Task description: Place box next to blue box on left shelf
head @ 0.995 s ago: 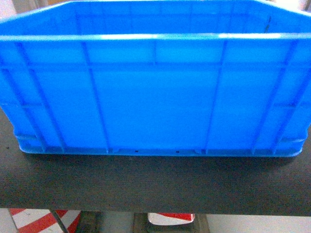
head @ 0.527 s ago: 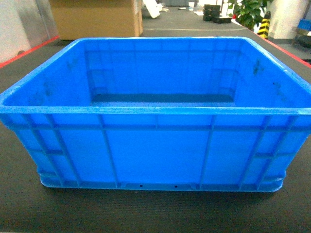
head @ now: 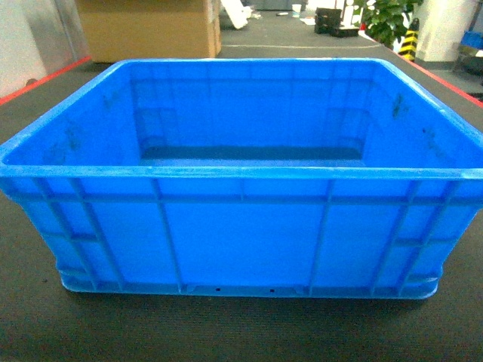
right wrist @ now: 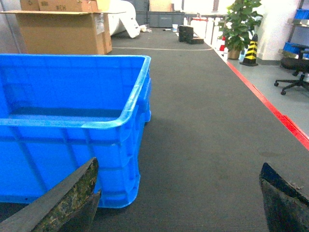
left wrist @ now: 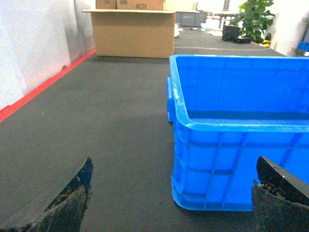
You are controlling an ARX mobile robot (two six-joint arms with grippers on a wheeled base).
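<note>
The box [head: 241, 234], a large bright-blue ribbed crate, stands empty on a dark mat and fills the head view. Neither gripper shows in that view. In the left wrist view my left gripper [left wrist: 174, 164] is open, its fingers wide apart, with the box's [left wrist: 231, 159] near left corner ahead of it and untouched. In the right wrist view my right gripper [right wrist: 179, 163] is also open, and the box's [right wrist: 63, 145] near right corner lies just beyond its left finger [right wrist: 72, 203]. The left shelf and the other blue box are out of view.
A brown cardboard carton [head: 147, 26] stands behind the box, against the white wall [left wrist: 34, 48] on the left. A red line [right wrist: 275, 113] edges the mat on the right. Beyond it are a plant [right wrist: 239, 21], a striped cone [right wrist: 250, 48] and an office chair [right wrist: 297, 77].
A second ago the head view sat lower, facing the box's front wall and the mat's near edge. It has since risen to look into the box, steady over the last half second.
</note>
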